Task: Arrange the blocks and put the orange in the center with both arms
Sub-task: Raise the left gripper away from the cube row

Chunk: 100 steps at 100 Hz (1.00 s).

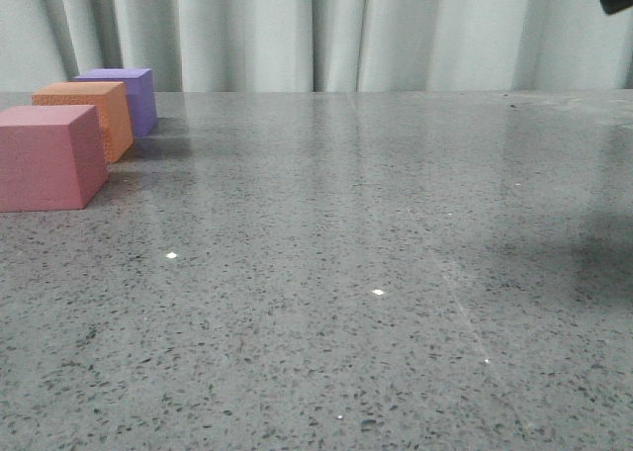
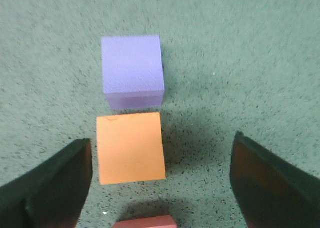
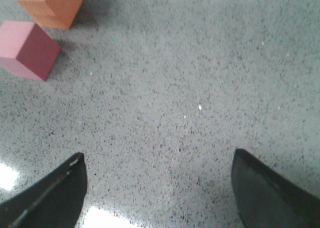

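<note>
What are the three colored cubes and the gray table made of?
The pink cube, orange cube and purple cube look like matte foam: dull, faintly grainy faces, no shine. The table looks like polished speckled stone, since it reflects light; it might be a laminate.

Left gripper hangs above the table, fingers spread wide, nothing between them. Right gripper likewise agape and empty; front view shows only a dark tip far right.

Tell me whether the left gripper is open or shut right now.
Open. The left gripper has its fingers spread wide apart above the orange cube, gripping nothing.
</note>
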Each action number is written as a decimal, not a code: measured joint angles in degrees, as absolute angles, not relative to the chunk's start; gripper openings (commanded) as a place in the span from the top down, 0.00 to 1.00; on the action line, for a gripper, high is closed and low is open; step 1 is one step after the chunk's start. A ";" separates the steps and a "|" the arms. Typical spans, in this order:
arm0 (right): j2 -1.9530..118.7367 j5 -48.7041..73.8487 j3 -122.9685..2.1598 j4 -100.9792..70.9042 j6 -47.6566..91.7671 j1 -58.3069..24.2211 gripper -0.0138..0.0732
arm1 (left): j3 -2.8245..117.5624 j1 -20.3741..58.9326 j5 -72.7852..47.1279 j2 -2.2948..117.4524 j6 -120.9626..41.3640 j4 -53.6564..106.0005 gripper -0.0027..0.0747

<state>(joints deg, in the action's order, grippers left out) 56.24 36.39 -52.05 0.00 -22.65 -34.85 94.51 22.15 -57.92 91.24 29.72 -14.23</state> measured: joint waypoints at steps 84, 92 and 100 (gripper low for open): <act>39.47 24.61 -37.57 6.83 -22.65 -34.85 0.98 | 54.81 22.15 -35.27 50.37 27.22 -16.31 0.99; 37.18 22.75 -35.04 6.83 -22.65 -34.85 0.98 | 50.43 22.15 -32.80 46.15 27.01 -16.31 0.99; 34.84 20.82 -32.85 6.92 -22.65 -34.85 0.98 | 46.64 22.15 -30.63 42.44 26.89 -16.31 0.99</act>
